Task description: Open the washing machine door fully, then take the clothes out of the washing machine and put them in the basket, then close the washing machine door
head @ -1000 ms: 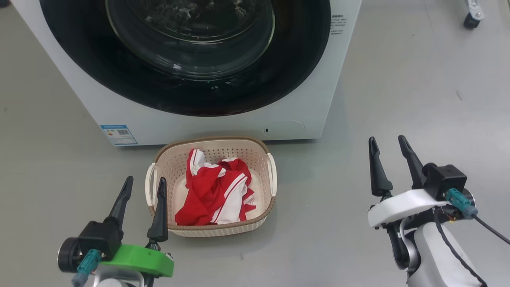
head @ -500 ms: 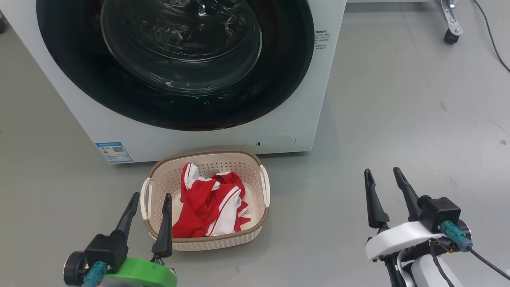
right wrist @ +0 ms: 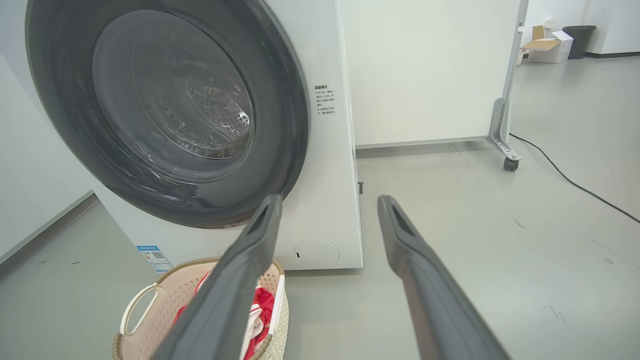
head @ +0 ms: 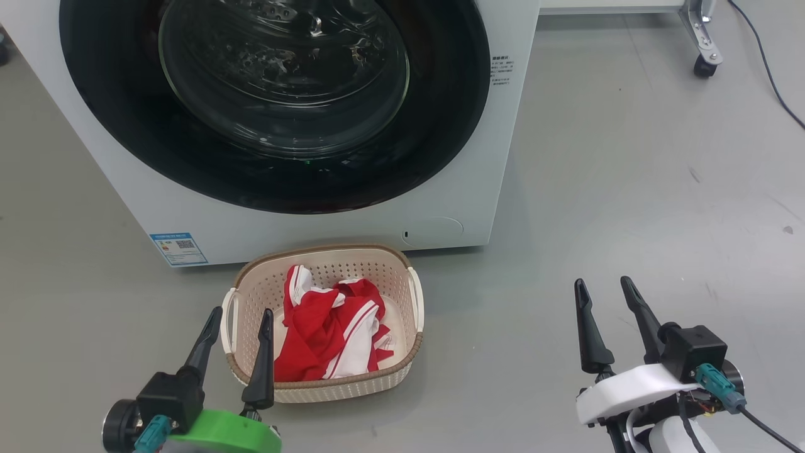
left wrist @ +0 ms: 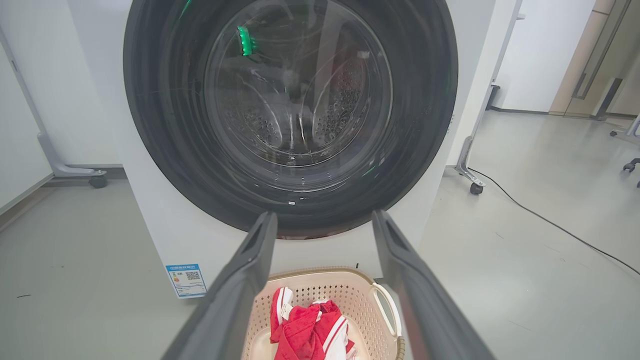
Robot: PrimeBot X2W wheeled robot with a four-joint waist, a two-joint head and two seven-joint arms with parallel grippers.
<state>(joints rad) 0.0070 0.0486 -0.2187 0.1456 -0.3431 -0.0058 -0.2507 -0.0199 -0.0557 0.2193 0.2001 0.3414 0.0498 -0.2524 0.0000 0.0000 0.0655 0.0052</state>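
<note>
Grippers idle: your left gripper [head: 243,311] and right gripper [head: 601,282] hang spread and empty at 9 and 3 o'clock of the basket [head: 314,250] holding the clothes [head: 327,340]. At 12 o'clock the washing machine door [head: 113,126] looks closed, with nothing apparently left to do.

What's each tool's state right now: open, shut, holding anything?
Left tool: open, holding nothing.
Right tool: open, holding nothing.
</note>
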